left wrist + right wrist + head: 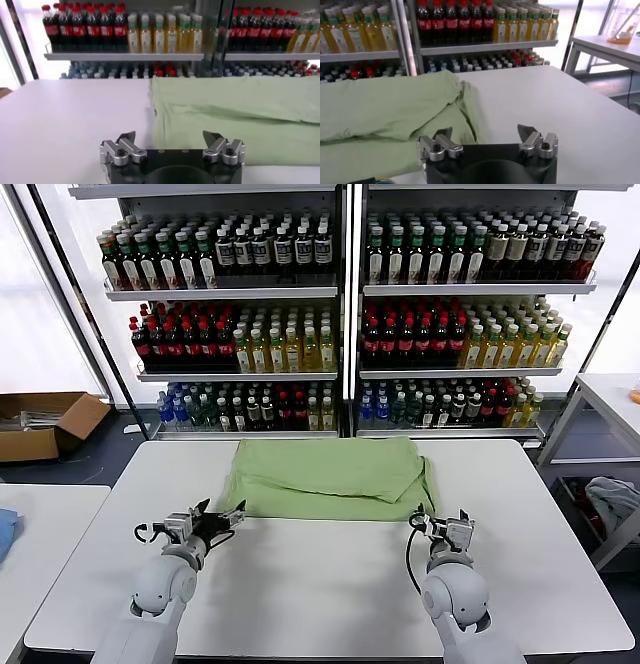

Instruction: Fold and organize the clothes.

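The clothes (330, 477) are light green fabric lying folded flat at the far middle of the white table (330, 584), plain side up. My left gripper (220, 517) hovers open just off the near left corner of the fabric, nothing between its fingers. In the left wrist view the clothes (235, 115) spread ahead of the open left gripper (170, 137). My right gripper (438, 520) stands open just off the near right corner, empty. From the right wrist, the clothes (390, 110) lie ahead of the open right gripper (484, 132) and to one side.
Shelves of drink bottles (340, 324) stand behind the table. A cardboard box (45, 424) sits on the floor at the left. A second white table (610, 399) is at the right, with a cloth bundle (612, 499) under it.
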